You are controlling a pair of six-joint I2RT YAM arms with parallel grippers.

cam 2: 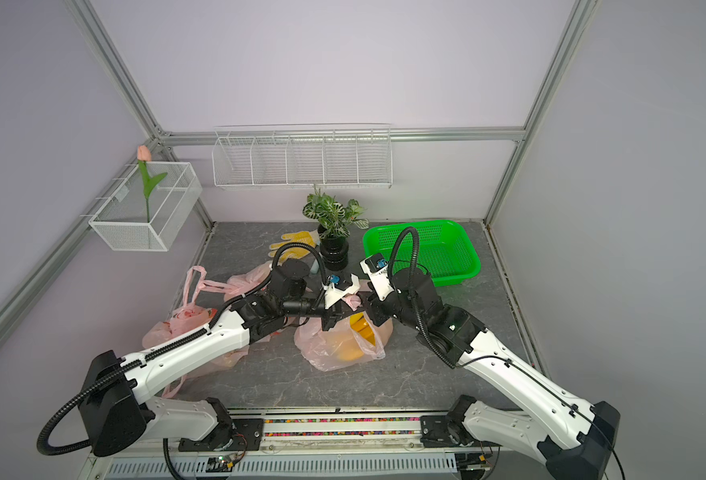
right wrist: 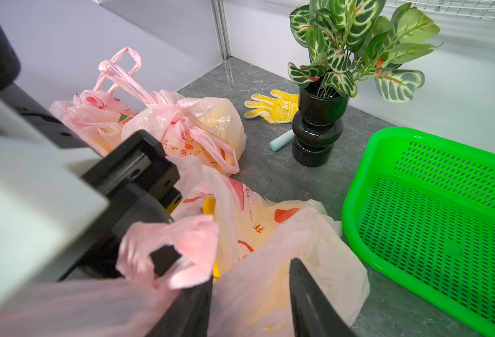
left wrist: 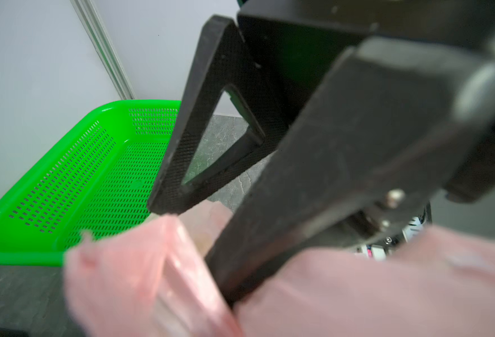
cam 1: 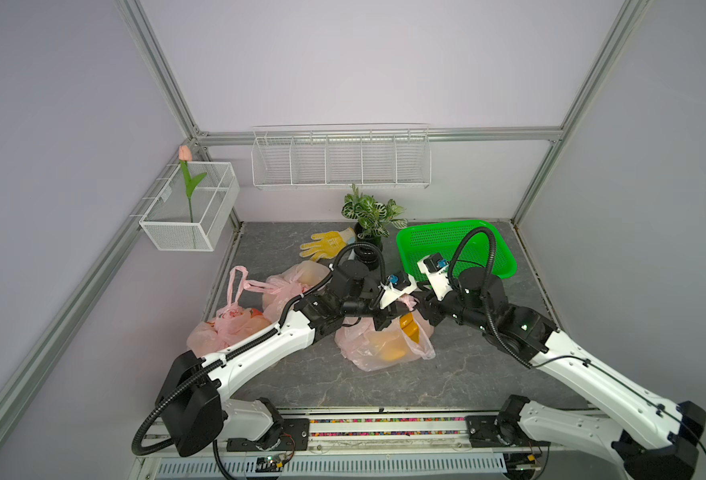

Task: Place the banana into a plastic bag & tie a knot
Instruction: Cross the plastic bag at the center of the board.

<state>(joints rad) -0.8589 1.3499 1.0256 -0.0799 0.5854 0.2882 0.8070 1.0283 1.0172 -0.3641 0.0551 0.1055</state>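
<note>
We log the banana (cam 1: 409, 328) lying inside the untied pink bag (cam 1: 384, 351) at mid-table (cam 1: 343, 386), between the two grippers. Left gripper (right wrist: 164, 258) is clenched on a bag handle (right wrist: 195, 239). Right gripper (right wrist: 249, 303) is released, jaws apart, with bag film showing in the gap.

Pink bag (cam 1: 364, 357) w/ red print, yellow banana (cam 1: 409, 328), green basket (cam 1: 434, 243)

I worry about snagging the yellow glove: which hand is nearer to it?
Left. The left hand grips the bag handle, on the side toward the glove; the right hand faces it from the green basket side, farther off.
</note>
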